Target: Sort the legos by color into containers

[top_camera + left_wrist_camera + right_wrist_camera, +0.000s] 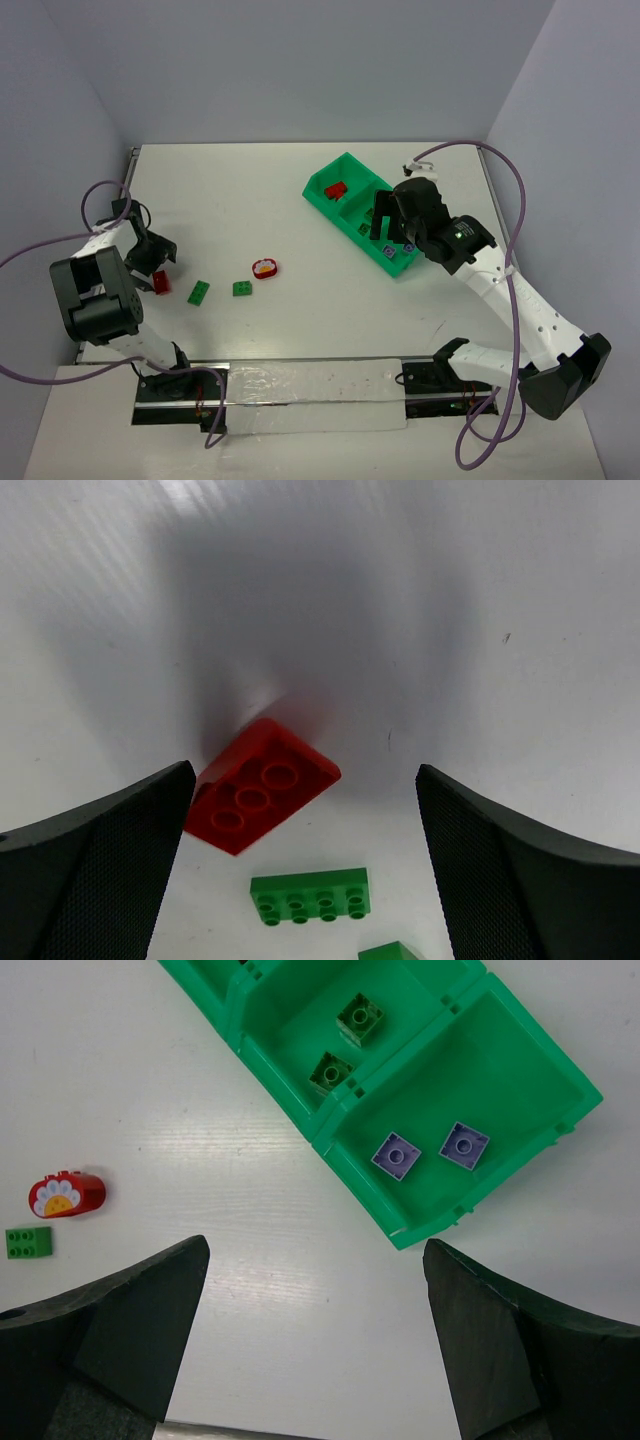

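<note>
The green tray (318,190) lies at the back right. Its far compartment holds a red brick (336,189). In the right wrist view the tray (510,1070) holds two green bricks (360,1018) in the middle compartment and two purple bricks (396,1154) in the near one. My right gripper (392,232) (315,1250) is open and empty, above the tray's near end. My left gripper (158,260) (305,772) is open just above a red brick (161,283) (262,785) that lies upside down on the table. A green brick (199,291) (310,895) lies beside it.
A second green brick (243,288) (28,1242) and the round red piece with a pale flower centre (265,268) (66,1195) lie mid-table. Walls close in the table at the back and both sides. A purple cable loops near the tray's right.
</note>
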Robot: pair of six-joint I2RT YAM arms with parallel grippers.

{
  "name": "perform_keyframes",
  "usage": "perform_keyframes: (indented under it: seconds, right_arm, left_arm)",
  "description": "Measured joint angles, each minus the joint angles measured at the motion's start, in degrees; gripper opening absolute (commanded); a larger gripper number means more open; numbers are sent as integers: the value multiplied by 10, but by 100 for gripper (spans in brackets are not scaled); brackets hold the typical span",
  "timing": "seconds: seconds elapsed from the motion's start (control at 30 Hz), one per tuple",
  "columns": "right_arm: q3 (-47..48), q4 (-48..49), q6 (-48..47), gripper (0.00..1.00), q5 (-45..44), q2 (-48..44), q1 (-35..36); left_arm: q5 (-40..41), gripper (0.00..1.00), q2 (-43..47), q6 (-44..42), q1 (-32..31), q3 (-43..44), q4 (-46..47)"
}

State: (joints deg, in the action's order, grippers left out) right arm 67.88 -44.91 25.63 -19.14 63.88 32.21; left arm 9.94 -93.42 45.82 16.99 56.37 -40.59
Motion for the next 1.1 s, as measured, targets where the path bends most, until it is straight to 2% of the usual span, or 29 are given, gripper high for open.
perform_keyframes:
  seconds: [0.23,0.3,0.5,0.63,0.67,0.73,0.87,0.97,1.1]
  right_arm:
    - [0,0,0,95,-1,0,0]
    - [0,0,0,95,-2,1,0]
    - [0,0,-2,95,-1,6,0]
    - [0,1,-3,95,-2,6,0]
    - [0,0,-4,95,-2,6,0]
    - [0,0,-4,95,-2,6,0]
    - [0,0,-5,95,-2,6,0]
    - [0,0,-6,95,-2,6,0]
    - [0,0,-6,95,-6,6,0]
  left_arm:
    - [-45,91,-3,-4,0,-25,39]
    - [-54,85,3,-5,-1,-31,44]
    - [-62,59,10,-5,-9,-39,50]
    - [-63,34,10,-3,-9,-40,52]
    - [-64,32,10,-3,-9,-40,52]
    - [-67,20,10,-3,-10,-40,53]
    - [-65,9,9,-9,-19,-30,44]
    - [-48,5,6,-25,-62,20,14]
    - [-15,2,-22,-53,-185,160,-19]
